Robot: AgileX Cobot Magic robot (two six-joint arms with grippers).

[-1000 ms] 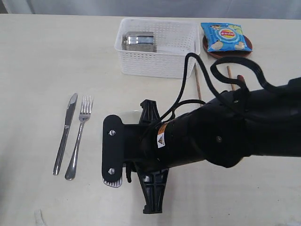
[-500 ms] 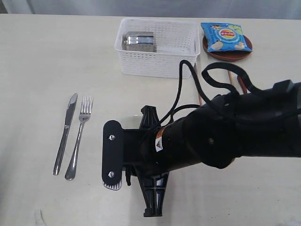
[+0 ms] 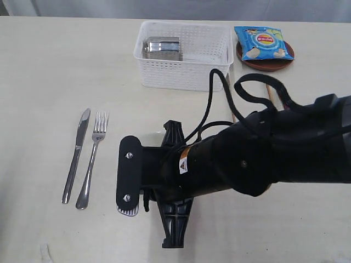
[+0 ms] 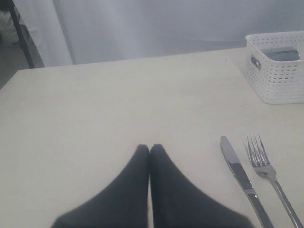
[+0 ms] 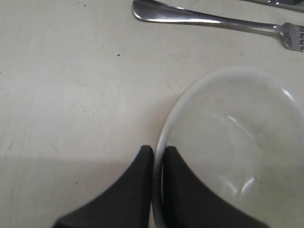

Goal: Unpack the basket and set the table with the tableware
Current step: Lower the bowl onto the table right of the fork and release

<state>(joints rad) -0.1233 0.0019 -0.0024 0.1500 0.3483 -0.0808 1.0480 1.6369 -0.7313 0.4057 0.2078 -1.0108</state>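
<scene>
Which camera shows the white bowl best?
The right wrist view: the white bowl fills it, its rim pinched in the right hand. In the exterior view the right arm hides nearly all of it; the left wrist view misses it.

Rim of white bowl (image 5: 237, 152) between pinching jaws, fork (image 5: 209, 20) beyond.

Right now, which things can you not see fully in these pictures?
Bowl: exterior view, the right arm covers nearly all of it; right wrist view, the frame edge cuts it off.
Chopsticks: exterior view, the arm hides part of each.
Brown plate: exterior view, the chip bag covers most of it.
Fork: left wrist view, the edge cuts its handle.
</scene>
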